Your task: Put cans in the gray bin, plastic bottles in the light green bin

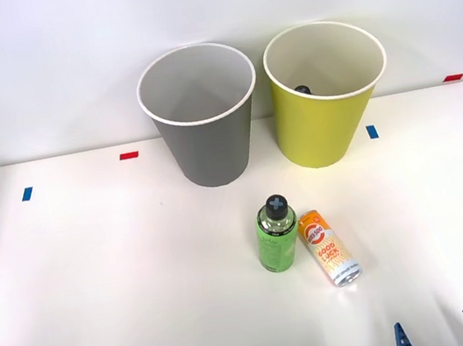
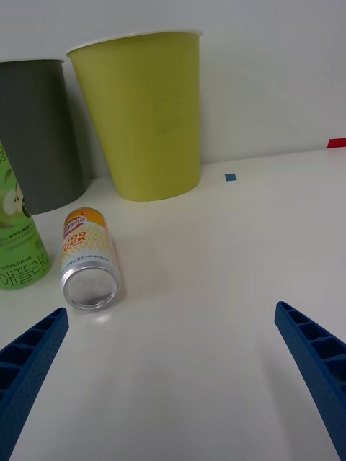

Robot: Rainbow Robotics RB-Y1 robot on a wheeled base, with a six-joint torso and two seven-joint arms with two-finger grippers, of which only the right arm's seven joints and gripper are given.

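White tabletop (image 1: pixel 98 275) holds a slim orange can (image 1: pixel 329 246) lying just right of a standing green plastic bottle (image 1: pixel 276 234), both near. Far back stand the gray bin (image 1: pixel 206 142) and light green bin (image 1: pixel 322 127). Both things still need binning. Blue hand (image 1: pixel 443 335) waits near, fingers apart, holding nothing.
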